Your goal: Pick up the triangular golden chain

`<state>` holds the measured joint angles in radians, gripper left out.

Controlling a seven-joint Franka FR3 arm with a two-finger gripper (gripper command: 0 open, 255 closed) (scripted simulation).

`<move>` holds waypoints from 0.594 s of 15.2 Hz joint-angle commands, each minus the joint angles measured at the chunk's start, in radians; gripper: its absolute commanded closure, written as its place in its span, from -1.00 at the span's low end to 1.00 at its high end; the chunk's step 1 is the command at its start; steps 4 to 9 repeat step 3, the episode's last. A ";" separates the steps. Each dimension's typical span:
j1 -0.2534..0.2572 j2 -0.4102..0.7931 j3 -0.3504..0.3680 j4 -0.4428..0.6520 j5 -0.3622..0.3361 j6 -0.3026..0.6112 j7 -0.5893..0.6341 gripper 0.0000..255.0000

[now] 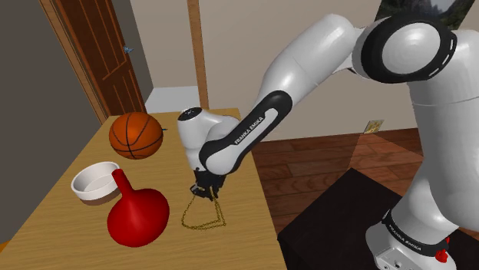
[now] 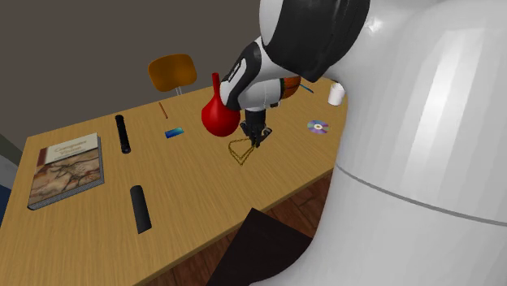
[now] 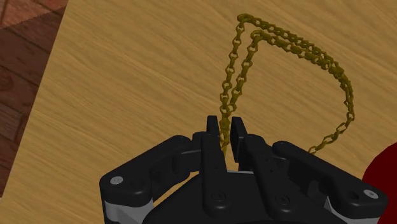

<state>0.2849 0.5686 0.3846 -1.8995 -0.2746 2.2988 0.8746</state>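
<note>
Jaws stand nearly closed on two strands of the golden triangular link chain (image 3: 299, 49), so the all-black two-finger gripper (image 3: 226, 124) appears to clasp one corner. Light, limp and slippery, it should sag and swing; that corner seems a fair hold. Its loop lies on the pale wooden table (image 3: 127, 76). Wrist view reveals the pinch; shoulder view adds a glossy red vase (image 1: 138, 217) just beside.
</note>
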 commanded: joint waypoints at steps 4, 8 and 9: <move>-0.007 -0.022 0.007 0.000 0.010 -0.021 -0.008 1.00; -0.007 -0.022 0.007 0.000 0.010 -0.021 -0.008 1.00; -0.007 -0.022 0.007 0.000 0.010 -0.021 -0.008 1.00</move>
